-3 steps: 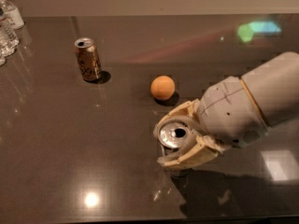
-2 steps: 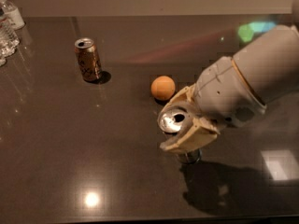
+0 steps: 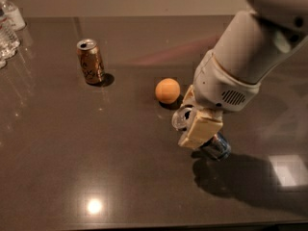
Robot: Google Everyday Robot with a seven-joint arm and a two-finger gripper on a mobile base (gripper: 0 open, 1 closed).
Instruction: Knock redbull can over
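Note:
The redbull can (image 3: 217,147) is slim, with a shiny silver top and dark blue and silver sides. It is tilted steeply, its top pointing left and its blue lower end low over the dark table (image 3: 120,167). My gripper (image 3: 193,117) is right of centre, and its cream fingers (image 3: 200,127) are shut on the can from either side. The white arm reaches in from the upper right. The middle of the can is hidden by the near finger. I cannot tell whether the can's lower end touches the table.
An orange ball (image 3: 167,90) lies just left of the gripper. A brown-gold can (image 3: 90,61) stands upright at the back left. Clear plastic water bottles (image 3: 6,30) stand at the far left edge.
The arm has turned and now reaches in more steeply from the upper right. The redbull can, upright between the fingers before, now leans steeply over with its top to the left.

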